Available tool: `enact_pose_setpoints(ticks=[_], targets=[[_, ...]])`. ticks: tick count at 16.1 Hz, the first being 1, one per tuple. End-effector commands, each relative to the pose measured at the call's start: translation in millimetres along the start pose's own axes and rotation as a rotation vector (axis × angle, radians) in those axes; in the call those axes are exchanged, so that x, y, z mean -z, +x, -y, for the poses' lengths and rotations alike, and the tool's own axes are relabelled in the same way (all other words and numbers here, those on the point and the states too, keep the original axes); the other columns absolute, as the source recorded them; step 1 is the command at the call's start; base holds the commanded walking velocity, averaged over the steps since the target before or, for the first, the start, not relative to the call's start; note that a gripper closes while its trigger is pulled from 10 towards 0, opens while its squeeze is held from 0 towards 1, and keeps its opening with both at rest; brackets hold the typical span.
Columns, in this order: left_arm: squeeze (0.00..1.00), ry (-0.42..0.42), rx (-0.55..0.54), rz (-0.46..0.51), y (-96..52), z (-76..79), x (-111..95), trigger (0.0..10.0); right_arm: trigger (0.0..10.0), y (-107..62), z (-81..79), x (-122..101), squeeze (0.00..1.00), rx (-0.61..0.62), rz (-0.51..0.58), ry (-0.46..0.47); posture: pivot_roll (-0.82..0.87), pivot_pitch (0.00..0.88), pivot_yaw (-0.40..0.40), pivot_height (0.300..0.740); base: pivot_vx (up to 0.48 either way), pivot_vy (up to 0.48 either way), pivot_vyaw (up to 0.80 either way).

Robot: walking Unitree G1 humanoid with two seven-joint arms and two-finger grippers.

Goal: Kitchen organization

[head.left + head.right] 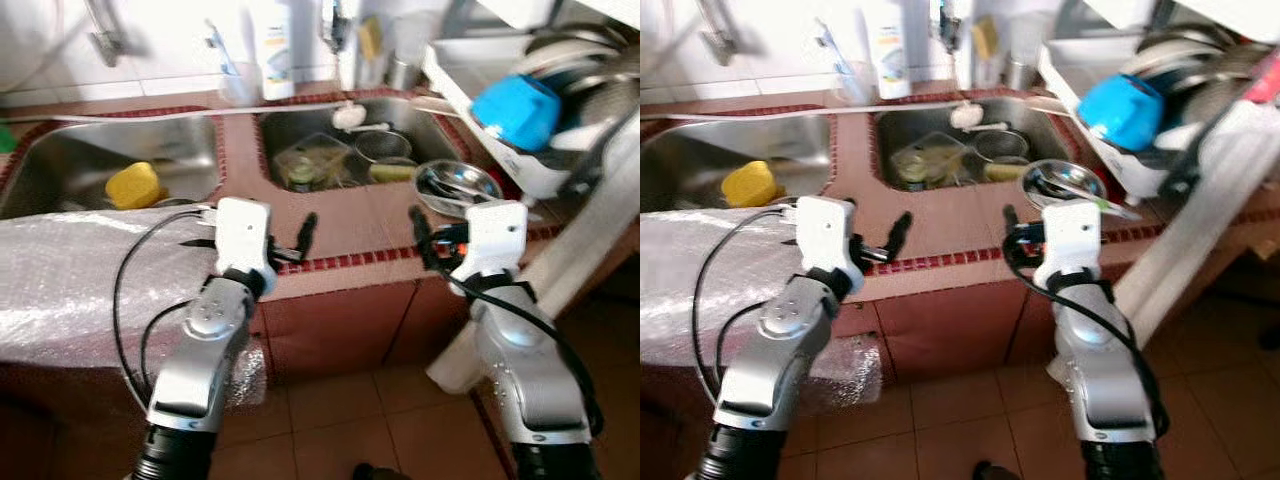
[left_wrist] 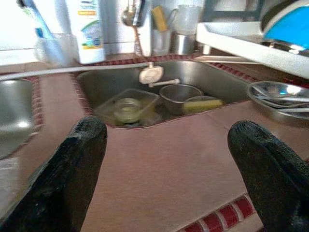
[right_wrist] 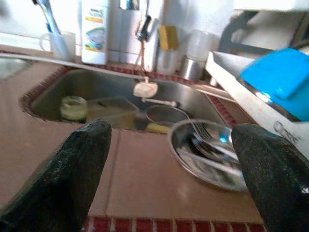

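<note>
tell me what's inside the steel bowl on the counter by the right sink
The steel bowl holds cutlery: a fork and other metal pieces lie across it. What the other pieces are is too blurred to tell, and anything beneath them is hidden.

Each arm [image 1: 195, 365] consists of rounded silver-grey segments with a brushed metallic finish, joined by a darker ribbed black section at the lower end. A white, box-shaped wrist housing [image 1: 243, 233] tops each forearm. Black cables [image 1: 125, 290] loop from the housing down along the outside of the arm. The left gripper [image 2: 169, 179] and the right gripper [image 3: 171, 179] each carry two long black fingers [image 2: 72, 169] with a matte, slightly grainy surface and rounded tips.
</note>
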State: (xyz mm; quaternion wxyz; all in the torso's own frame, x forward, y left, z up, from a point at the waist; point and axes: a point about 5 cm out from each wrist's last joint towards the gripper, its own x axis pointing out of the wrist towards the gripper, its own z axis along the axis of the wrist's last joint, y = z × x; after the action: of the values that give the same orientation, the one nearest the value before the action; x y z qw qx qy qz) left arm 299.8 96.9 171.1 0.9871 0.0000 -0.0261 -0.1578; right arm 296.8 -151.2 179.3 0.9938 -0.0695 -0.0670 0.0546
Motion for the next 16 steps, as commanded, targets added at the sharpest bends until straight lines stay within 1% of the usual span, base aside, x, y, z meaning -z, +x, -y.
enact_pose_setpoints(ticks=[1, 7, 16], targets=[[0.00, 0.012, -0.026, 0.007, -0.2, -4.7, -1.9, 10.0, 10.0, 1.5, -3.7, -5.2, 0.00, -0.018, 0.023, 0.004, 0.02, 0.093, 0.017, 0.740, 0.000, 0.000, 0.00], [0.00, 0.004, -0.013, 0.004, -0.8, -2.6, -1.0, 10.0, 10.0, 1.9, -4.8, -5.3, 0.00, -0.025, 0.021, 0.005, 0.02, 0.097, 0.016, 0.740, 0.000, 0.000, 0.00], [0.00, 0.007, -0.009, -0.004, -0.1, -2.0, -0.8, 10.0, 10.0, 3.5, -4.9, -6.2, 0.00, -0.026, 0.028, 0.004, 0.02, 0.094, 0.017, 0.740, -0.265, 0.000, 0.00]])
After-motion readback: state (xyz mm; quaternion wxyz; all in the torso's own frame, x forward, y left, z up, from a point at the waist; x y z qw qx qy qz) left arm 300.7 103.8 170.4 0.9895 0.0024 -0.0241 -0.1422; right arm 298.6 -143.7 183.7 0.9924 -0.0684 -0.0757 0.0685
